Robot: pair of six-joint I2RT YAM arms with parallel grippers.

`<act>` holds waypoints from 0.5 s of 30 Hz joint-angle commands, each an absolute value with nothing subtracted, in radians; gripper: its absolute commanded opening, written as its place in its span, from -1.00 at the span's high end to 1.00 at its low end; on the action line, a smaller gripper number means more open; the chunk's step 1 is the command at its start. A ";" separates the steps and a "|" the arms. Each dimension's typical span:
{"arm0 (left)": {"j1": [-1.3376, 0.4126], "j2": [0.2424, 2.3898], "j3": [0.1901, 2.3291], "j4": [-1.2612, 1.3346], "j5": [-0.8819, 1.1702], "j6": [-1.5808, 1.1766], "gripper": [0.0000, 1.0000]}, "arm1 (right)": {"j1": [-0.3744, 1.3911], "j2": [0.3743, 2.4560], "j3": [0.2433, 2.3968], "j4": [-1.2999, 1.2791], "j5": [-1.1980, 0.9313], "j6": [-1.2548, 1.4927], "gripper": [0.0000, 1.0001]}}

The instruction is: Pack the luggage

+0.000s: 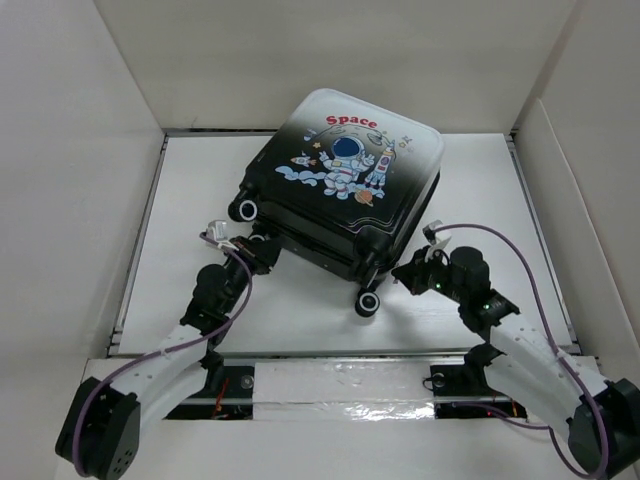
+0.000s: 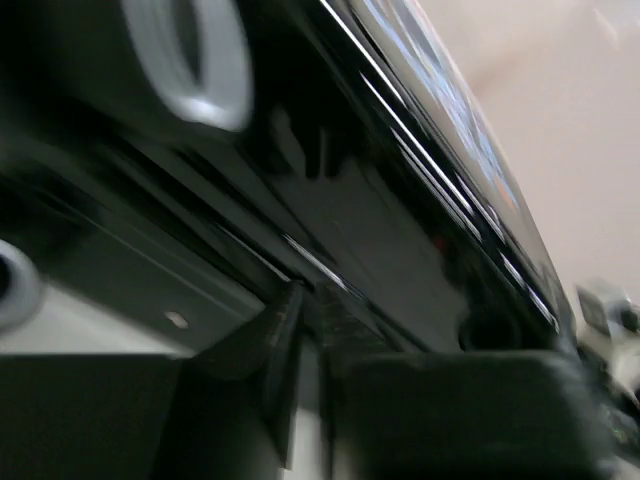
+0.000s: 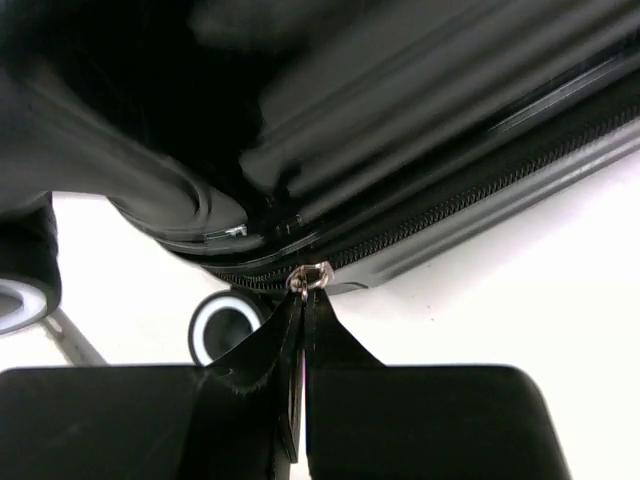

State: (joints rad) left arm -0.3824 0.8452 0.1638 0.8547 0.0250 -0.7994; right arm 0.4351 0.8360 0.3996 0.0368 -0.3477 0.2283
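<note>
The luggage point(image 1: 345, 180) lies closed on the white table, astronaut and red "Space" print facing up, wheels toward me. My left gripper point(image 1: 268, 252) is at its near left corner. In the left wrist view, dark and blurred, this gripper point(image 2: 300, 295) looks shut with its tips against the black shell point(image 2: 380, 220); I cannot see anything pinched. My right gripper point(image 1: 412, 272) is at the near right side. In the right wrist view it point(image 3: 303, 300) is shut on the metal zipper pull point(image 3: 310, 278) on the zipper line of the shell point(image 3: 400, 150).
Black caster wheels stick out at the near left point(image 1: 243, 210) and near middle point(image 1: 368, 303); one shows by the right fingers point(image 3: 222, 325). White walls point(image 1: 80, 150) enclose the table on the left, back and right. A taped strip point(image 1: 330, 380) runs along the near edge.
</note>
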 commanded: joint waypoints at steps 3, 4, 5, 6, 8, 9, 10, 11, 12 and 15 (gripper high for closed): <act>-0.554 0.727 0.155 0.687 0.037 -0.761 1.00 | 0.474 0.700 0.239 0.315 -0.244 0.359 1.00; -0.574 0.716 0.159 0.675 0.029 -0.759 1.00 | 0.465 0.693 0.247 0.292 -0.224 0.347 1.00; -0.603 0.710 0.161 0.664 0.032 -0.738 1.00 | 0.465 0.686 0.258 0.272 -0.218 0.338 1.00; -0.617 0.706 0.164 0.663 0.043 -0.726 1.00 | 0.465 0.683 0.271 0.229 -0.216 0.325 1.00; -0.647 0.707 0.176 0.679 0.108 -0.698 0.96 | 0.465 0.678 0.311 0.201 -0.207 0.298 1.00; -0.694 0.719 0.192 0.690 0.135 -0.662 0.85 | 0.465 0.680 0.321 0.177 -0.204 0.287 1.00; -0.727 0.759 0.207 0.702 0.162 -0.641 0.77 | 0.465 0.683 0.330 0.169 -0.199 0.270 1.00; -0.765 0.782 0.240 0.725 0.216 -0.617 0.68 | 0.454 0.687 0.345 0.164 -0.201 0.262 1.00; -0.846 0.807 0.262 0.751 0.231 -0.564 0.44 | 0.454 0.702 0.351 0.161 -0.204 0.258 1.00; -0.957 0.890 0.334 0.775 0.210 -0.490 -0.18 | 0.442 0.733 0.364 0.169 -0.233 0.256 1.00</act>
